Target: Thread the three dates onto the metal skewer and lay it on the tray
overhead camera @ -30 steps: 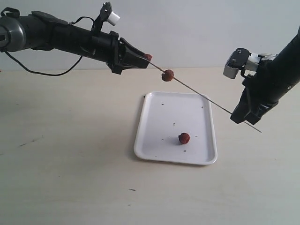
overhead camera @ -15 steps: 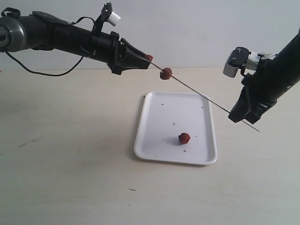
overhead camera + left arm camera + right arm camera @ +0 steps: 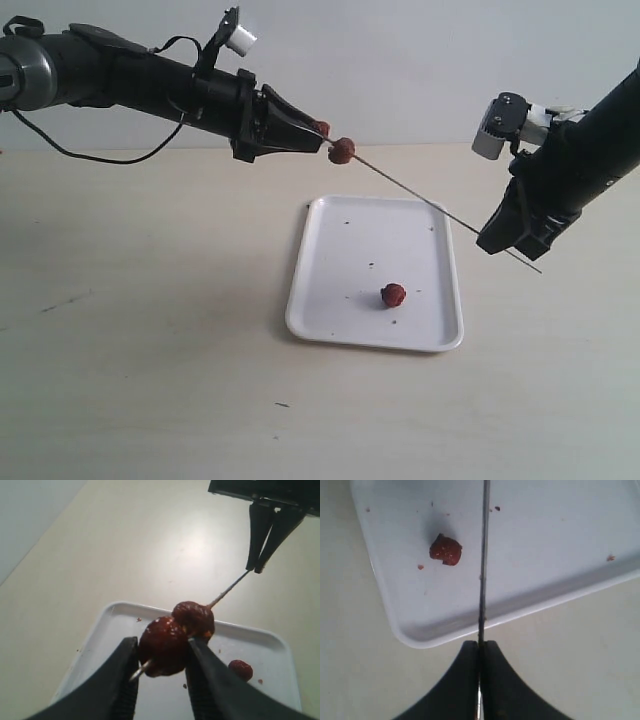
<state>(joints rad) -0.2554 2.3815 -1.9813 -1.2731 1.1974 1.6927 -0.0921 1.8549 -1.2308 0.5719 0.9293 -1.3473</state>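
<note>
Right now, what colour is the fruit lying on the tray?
The fruit is dark reddish-brown; right wrist view.

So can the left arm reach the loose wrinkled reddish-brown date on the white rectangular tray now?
Probably not yet. Nothing covers the loose date on the tray, but the left gripper is clamped on another date threaded on the thin metal skewer; it must release first.
</note>
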